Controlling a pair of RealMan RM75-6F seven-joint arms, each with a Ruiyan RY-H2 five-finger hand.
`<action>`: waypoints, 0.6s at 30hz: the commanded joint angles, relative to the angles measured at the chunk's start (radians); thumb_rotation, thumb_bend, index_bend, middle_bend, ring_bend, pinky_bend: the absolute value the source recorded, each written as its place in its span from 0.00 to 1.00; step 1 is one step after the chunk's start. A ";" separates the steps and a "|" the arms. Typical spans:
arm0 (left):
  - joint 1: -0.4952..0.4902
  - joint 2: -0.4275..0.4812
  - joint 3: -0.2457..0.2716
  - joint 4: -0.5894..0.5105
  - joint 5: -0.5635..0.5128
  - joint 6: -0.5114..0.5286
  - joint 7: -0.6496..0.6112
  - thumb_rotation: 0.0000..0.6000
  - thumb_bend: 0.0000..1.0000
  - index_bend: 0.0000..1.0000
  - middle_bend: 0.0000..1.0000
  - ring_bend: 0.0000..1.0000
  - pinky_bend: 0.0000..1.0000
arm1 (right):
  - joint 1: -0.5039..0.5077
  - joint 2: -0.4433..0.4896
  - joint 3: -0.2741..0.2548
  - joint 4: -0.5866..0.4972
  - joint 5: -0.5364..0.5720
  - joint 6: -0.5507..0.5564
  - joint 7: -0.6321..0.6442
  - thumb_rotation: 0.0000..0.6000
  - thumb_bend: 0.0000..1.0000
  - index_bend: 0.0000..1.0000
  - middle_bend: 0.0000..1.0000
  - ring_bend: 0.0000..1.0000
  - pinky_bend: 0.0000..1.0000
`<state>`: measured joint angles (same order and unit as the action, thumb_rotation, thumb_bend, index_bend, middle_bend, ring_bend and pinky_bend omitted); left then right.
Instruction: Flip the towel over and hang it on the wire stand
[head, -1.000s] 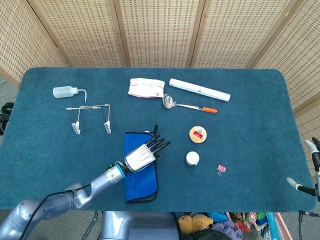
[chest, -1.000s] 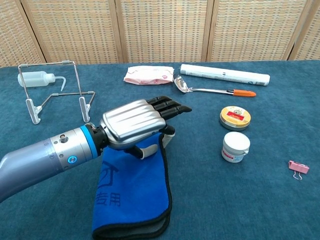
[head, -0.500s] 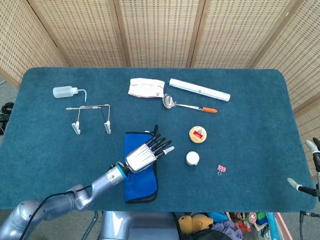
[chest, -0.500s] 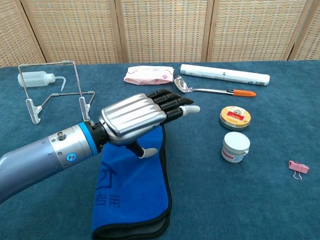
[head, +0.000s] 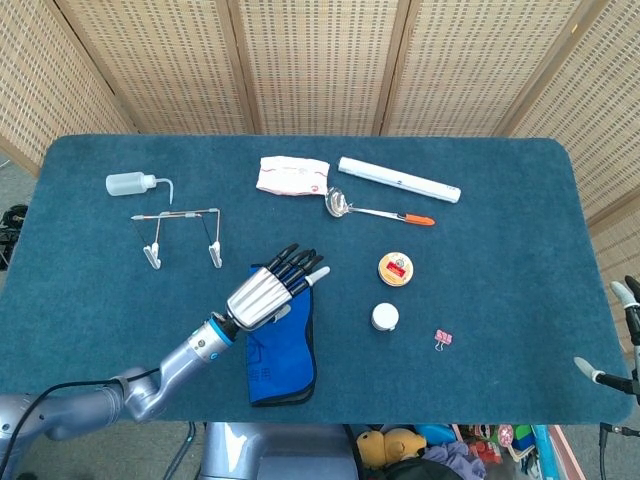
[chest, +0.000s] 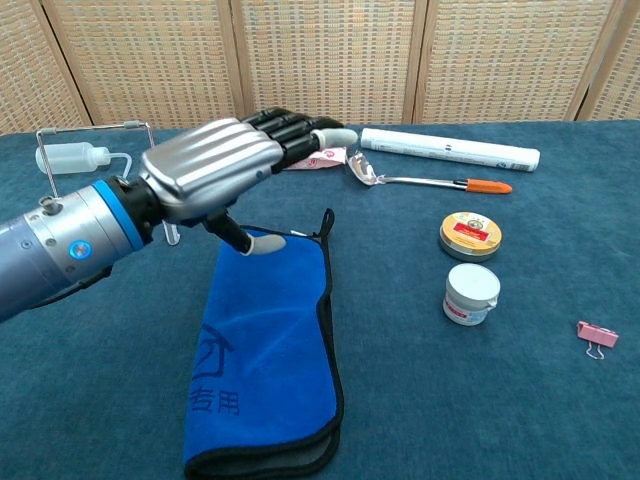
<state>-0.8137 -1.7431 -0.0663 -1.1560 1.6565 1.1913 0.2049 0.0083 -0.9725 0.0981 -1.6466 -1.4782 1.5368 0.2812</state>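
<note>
A blue towel (head: 285, 345) (chest: 265, 350) lies folded lengthwise on the mat near the front edge, with a black hem and printed marks on top. My left hand (head: 265, 290) (chest: 215, 170) hovers over the towel's far left corner with its fingers stretched out and its thumb pointing down, holding nothing. The wire stand (head: 180, 232) (chest: 95, 126) is upright to the left of the hand, partly hidden by it in the chest view. Of my right hand (head: 622, 330), only spread fingertips show at the right edge of the head view, off the table and with nothing in them.
A squeeze bottle (head: 130, 183) lies behind the stand. At the back are a wipes packet (head: 292, 175), a white tube (head: 398, 179) and a spoon (head: 375, 210). Right of the towel sit a round tin (head: 396, 268), a white jar (head: 385, 316) and a pink clip (head: 443, 338).
My left hand has risen off the towel and moved back and to the left, toward the stand. The towel lies flat as before, its far end now uncovered.
</note>
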 joint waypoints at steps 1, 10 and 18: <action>0.026 0.073 -0.029 -0.080 -0.073 -0.028 0.039 1.00 0.28 0.02 0.00 0.00 0.02 | -0.001 0.003 -0.001 0.000 -0.002 0.001 0.005 1.00 0.00 0.00 0.00 0.00 0.00; 0.062 0.135 -0.105 -0.177 -0.361 -0.172 0.193 1.00 0.28 0.11 0.00 0.00 0.00 | -0.001 0.004 -0.004 0.001 -0.011 0.002 0.011 1.00 0.00 0.00 0.00 0.00 0.00; 0.014 0.110 -0.184 -0.212 -0.696 -0.286 0.357 1.00 0.33 0.15 0.00 0.00 0.00 | 0.006 -0.003 -0.005 -0.002 -0.006 -0.010 -0.012 1.00 0.00 0.00 0.00 0.00 0.00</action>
<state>-0.7794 -1.6235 -0.2097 -1.3503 1.0619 0.9596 0.4909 0.0134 -0.9742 0.0933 -1.6482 -1.4849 1.5280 0.2704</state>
